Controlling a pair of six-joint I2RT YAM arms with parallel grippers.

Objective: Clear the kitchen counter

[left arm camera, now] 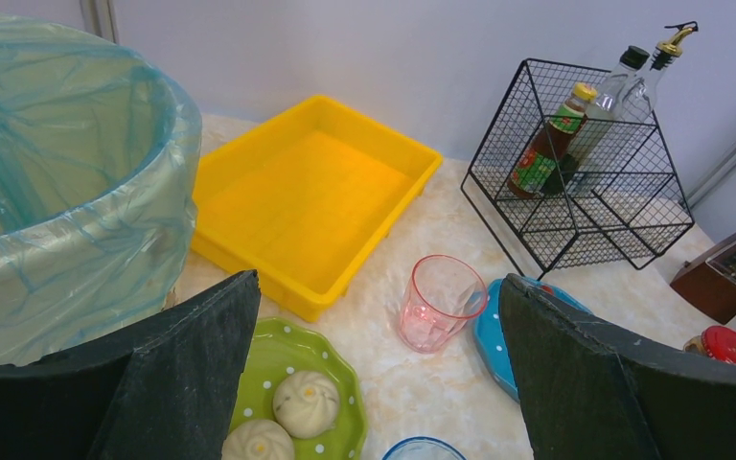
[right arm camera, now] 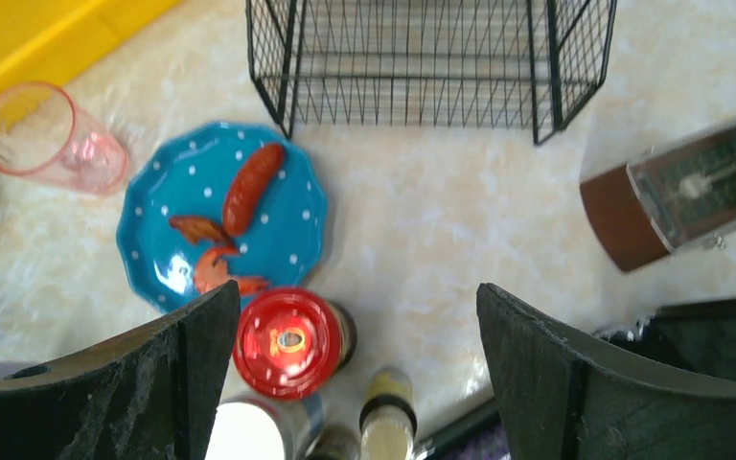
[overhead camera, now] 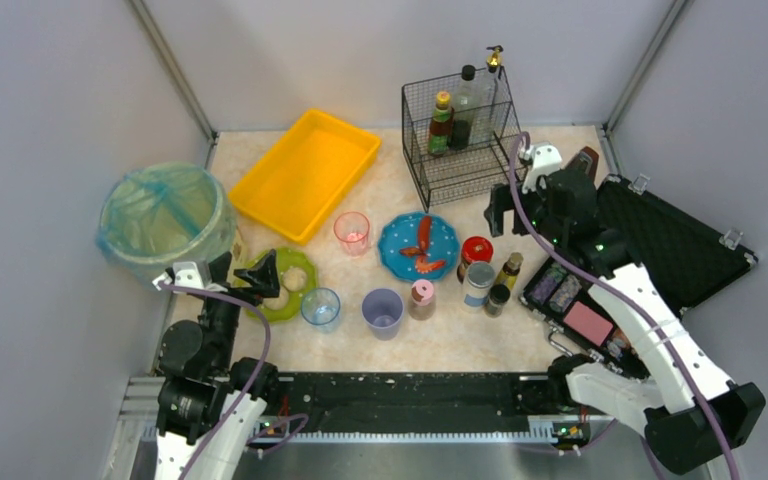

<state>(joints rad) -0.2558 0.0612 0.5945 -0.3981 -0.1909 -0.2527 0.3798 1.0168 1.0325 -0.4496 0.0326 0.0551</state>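
The beige kitchen counter carries a green plate with buns, a pink cup, a blue plate with sausages, a clear blue cup and a purple cup. It also carries a pink-lidded jar, a red-lidded jar, a tin and two small bottles. My left gripper is open and empty above the green plate. My right gripper is open and empty above the red-lidded jar.
A yellow tray lies at the back left. A bin lined with a blue-green bag stands at the left. A black wire basket holds bottles. An open black case and a brown metronome are at the right.
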